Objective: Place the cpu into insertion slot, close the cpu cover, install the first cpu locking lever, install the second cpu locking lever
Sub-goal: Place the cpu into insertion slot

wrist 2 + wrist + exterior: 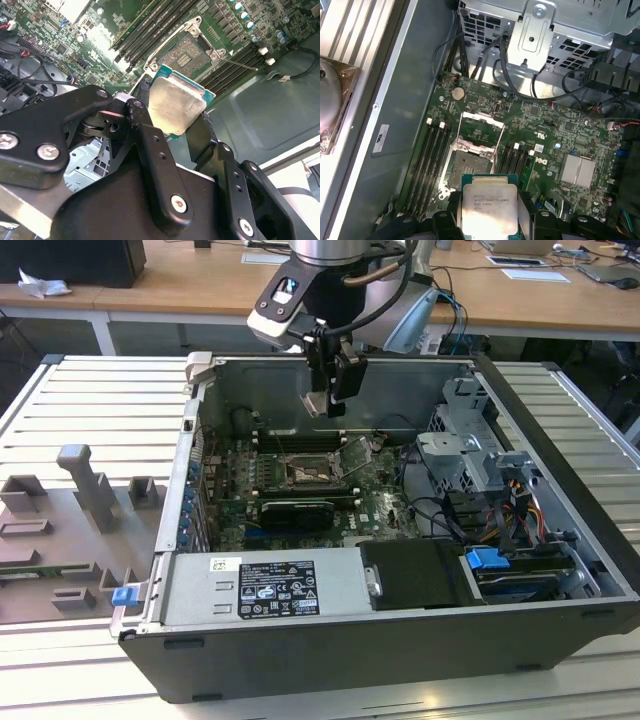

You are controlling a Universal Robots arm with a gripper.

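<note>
One of nearly everything, in one open case [300, 670].
One cpu [489, 207], one slot [466, 170], one cover [481, 115], and one gripper [172, 112] with two fingers [150, 150]. There are two banks of memory slots [432, 155], one graphics card [297, 510] mid-frame in the exterior view, one coin cell [458, 92], one finned heatsink [577, 170] and one power supply [260, 590].

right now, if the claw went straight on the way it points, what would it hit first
Most likely the insertion slot, met first by the cpu that the claw holds; it lies open ahead. Depth is unclear, so the line-up is uncertain.
</note>
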